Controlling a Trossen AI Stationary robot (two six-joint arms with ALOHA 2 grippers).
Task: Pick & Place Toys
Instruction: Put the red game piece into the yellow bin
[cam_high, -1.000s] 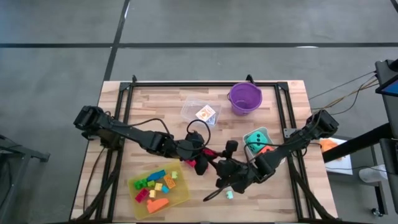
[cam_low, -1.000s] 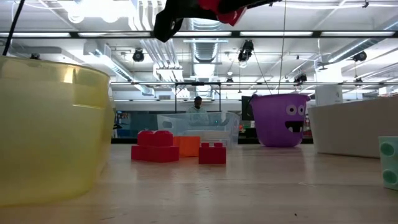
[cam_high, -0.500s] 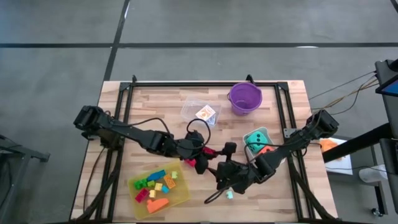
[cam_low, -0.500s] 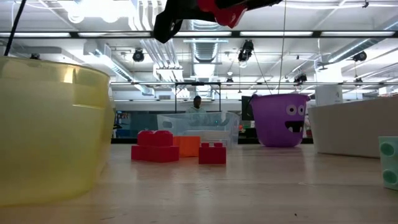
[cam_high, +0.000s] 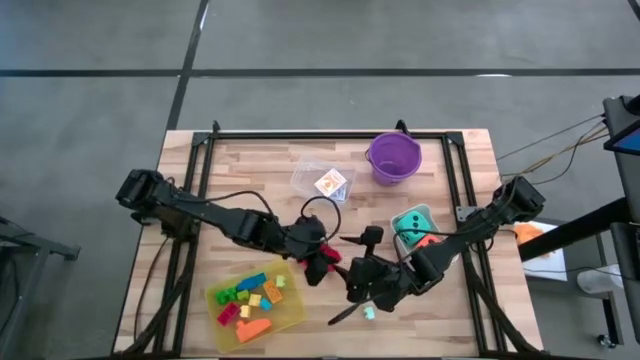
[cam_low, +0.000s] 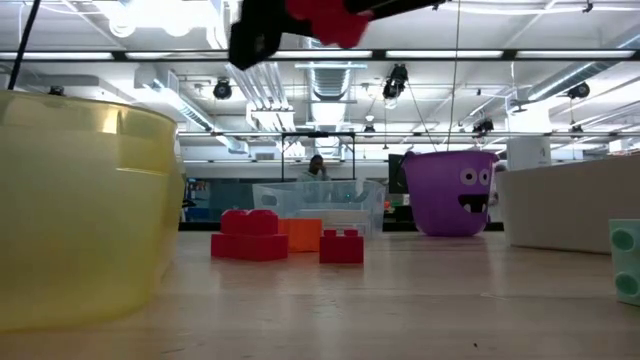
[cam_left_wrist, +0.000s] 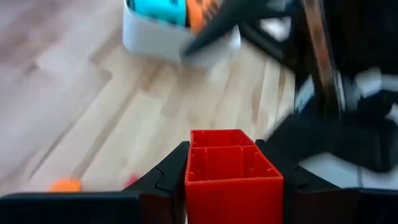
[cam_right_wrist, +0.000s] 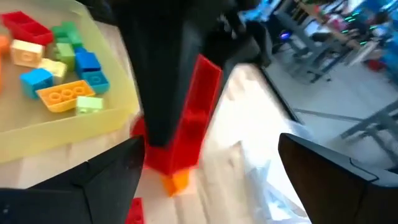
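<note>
My left gripper (cam_high: 318, 262) hangs above mid-table, shut on a red brick (cam_left_wrist: 233, 174). That brick shows at the top of the low view (cam_low: 325, 18). My right gripper (cam_right_wrist: 208, 152) faces it from the table's right. It is open, with its fingers standing wide on either side of the red brick (cam_right_wrist: 194, 118) and not touching it. The yellow tray (cam_high: 292, 318) near the front edge holds several coloured bricks (cam_high: 250, 292). Two red bricks (cam_low: 250, 236) and an orange piece (cam_low: 301, 234) lie on the table. My left gripper pinches the red brick by two opposite side walls (cam_left_wrist: 194, 168) between its two fingers (cam_left_wrist: 169, 177). The fingers come from the table's left, slanting downward. The brick is lifted clear of the table, and its hollow end (cam_left_wrist: 229, 163) faces my wrist camera.
A purple bucket (cam_high: 393, 157) and a clear tub (cam_high: 305, 172) with a card pack (cam_high: 330, 183) stand at the back. A white box (cam_high: 400, 240) at the right holds a teal die (cam_high: 410, 220). A pale brick (cam_high: 368, 312) lies near the front edge.
My right gripper has opened and let go of the red brick, staying in place. My left gripper keeps the brick and has tipped its fingers, so the brick has swung a little toward the table's left, still in the air.
</note>
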